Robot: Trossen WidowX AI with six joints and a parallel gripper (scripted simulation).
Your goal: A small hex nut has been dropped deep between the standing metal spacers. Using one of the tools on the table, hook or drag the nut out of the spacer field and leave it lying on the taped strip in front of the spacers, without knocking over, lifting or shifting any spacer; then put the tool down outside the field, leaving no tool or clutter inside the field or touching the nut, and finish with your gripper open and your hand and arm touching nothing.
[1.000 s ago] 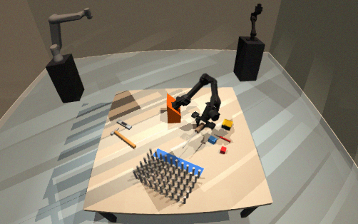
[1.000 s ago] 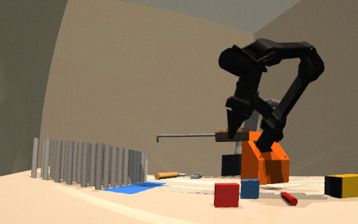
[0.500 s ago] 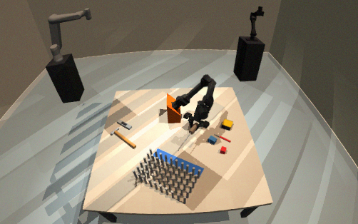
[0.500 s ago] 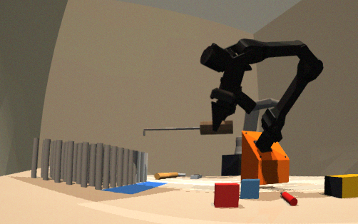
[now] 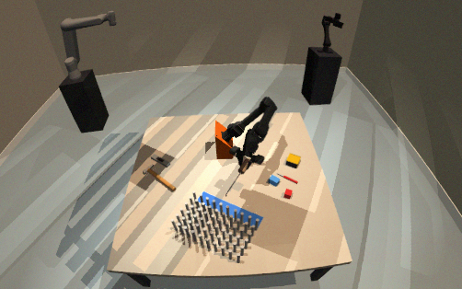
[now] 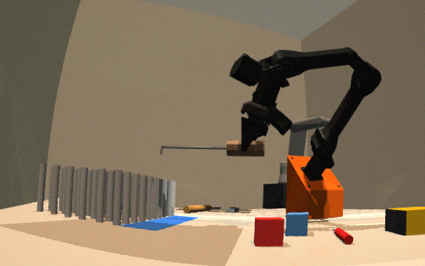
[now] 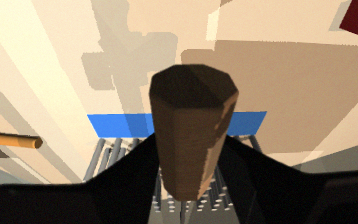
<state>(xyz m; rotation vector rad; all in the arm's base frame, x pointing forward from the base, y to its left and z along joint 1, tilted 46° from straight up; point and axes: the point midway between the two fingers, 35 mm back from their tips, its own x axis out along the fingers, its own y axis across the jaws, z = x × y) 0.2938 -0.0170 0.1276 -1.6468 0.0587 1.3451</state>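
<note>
My gripper [image 5: 246,164] [image 6: 245,147] [image 7: 186,137] is shut on the wooden handle [image 6: 256,148] [image 7: 194,140] of a hook tool. Its thin metal rod [image 5: 233,183] [image 6: 194,147] points toward the spacers, near level, with a short bent tip [image 6: 161,151] hanging down. The tool is high above the table; in the exterior view the tip is above the spacer tops. The grey spacers [image 5: 207,227] [image 6: 102,196] [image 7: 96,157] stand upright in rows. The blue taped strip [image 5: 260,221] [image 6: 158,223] [image 7: 120,125] lies along their near side. The nut cannot be made out.
A hammer [image 5: 162,179] [image 6: 196,208] and a grey metal piece [image 5: 160,160] [image 6: 233,209] lie to one side. A yellow-black block [image 5: 293,159] [image 6: 424,220], a blue block [image 5: 274,179] [image 6: 296,224], a red block [image 5: 288,193] [image 6: 268,231] and a red-handled tool [image 5: 290,179] [image 6: 344,235] lie opposite.
</note>
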